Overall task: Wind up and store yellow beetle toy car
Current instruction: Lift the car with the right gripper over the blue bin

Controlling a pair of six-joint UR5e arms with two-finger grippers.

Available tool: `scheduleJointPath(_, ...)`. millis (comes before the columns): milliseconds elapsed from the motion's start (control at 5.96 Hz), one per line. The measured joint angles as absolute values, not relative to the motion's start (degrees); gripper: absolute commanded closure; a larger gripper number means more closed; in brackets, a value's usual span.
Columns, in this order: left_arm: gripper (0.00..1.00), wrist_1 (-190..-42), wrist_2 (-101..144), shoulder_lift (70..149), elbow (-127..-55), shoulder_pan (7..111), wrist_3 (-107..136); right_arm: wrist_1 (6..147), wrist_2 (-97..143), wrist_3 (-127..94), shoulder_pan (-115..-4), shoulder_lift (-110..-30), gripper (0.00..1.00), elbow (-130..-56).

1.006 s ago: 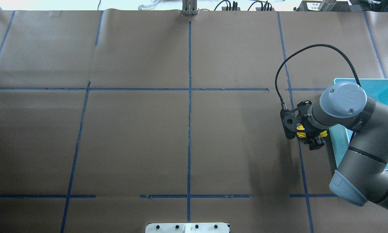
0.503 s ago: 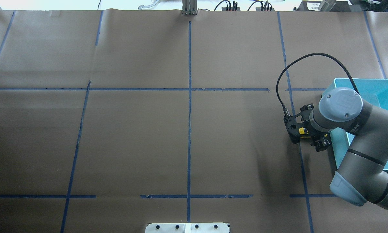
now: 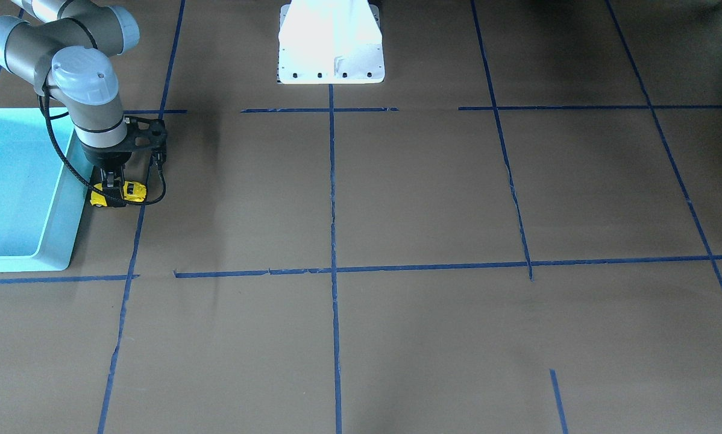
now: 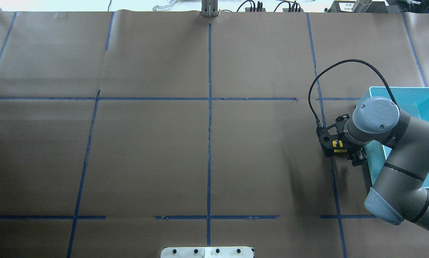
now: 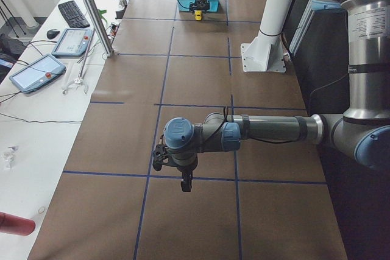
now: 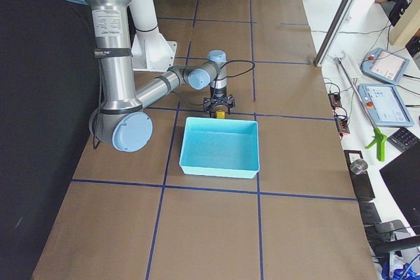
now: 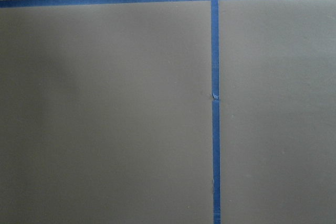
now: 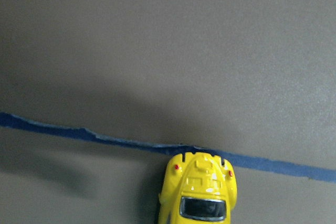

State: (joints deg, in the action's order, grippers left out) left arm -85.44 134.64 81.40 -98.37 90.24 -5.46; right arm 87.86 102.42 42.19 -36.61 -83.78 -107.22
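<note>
The yellow beetle toy car [image 3: 129, 191] rests on the brown paper right beside the light-blue bin [image 3: 47, 241], wheels on the table. My right gripper [image 3: 113, 193] points straight down and is open over the car's middle. The car also shows under the wrist in the overhead view [image 4: 338, 144]. Its rounded end shows at the bottom of the right wrist view [image 8: 199, 192], just past a blue tape line. My left gripper [image 5: 184, 185] hangs over bare paper far from the car. It shows only in the exterior left view, so I cannot tell its state.
The bin [image 4: 425, 104] stands at the table's right edge, just behind the right arm's elbow, and looks empty in the exterior right view [image 6: 220, 145]. Blue tape lines [image 4: 209, 107] grid the paper. The white robot base [image 3: 331, 54] sits at the near middle.
My right gripper has shifted a little toward the bin. The wrist has turned slightly. The cable loop sits lower.
</note>
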Motion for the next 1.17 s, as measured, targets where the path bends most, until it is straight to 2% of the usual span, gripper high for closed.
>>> scheduleJointPath(168, 0.00, -85.49, 134.59, 81.44, -98.37, 90.20, -5.54, 87.82, 102.46, 42.19, -36.82, -83.70, 0.19, -106.31)
scheduleJointPath(503, 0.00, -85.52, 134.56, 81.38, -98.19, 90.18, -5.62, 87.80, 102.51, 42.19, -36.91, -83.62, 0.78, -105.47)
scheduleJointPath(671, 0.00, -85.52, 134.56, 81.42, -98.07, 90.18, -5.62, 87.80, 102.70, 42.19, -37.04, -83.65, 1.00, -105.49)
scheduleJointPath(1006, 0.00, -85.52, 134.56, 81.54, -97.87, 90.17, -5.63, 88.19, 103.53, 42.03, -38.94, -83.86, 1.00, -107.75)
scheduleJointPath(1174, 0.00, -85.52, 134.56, 81.56, -97.84, 90.14, -5.63, 90.21, 105.14, 41.96, -41.45, -84.17, 1.00, -112.16)
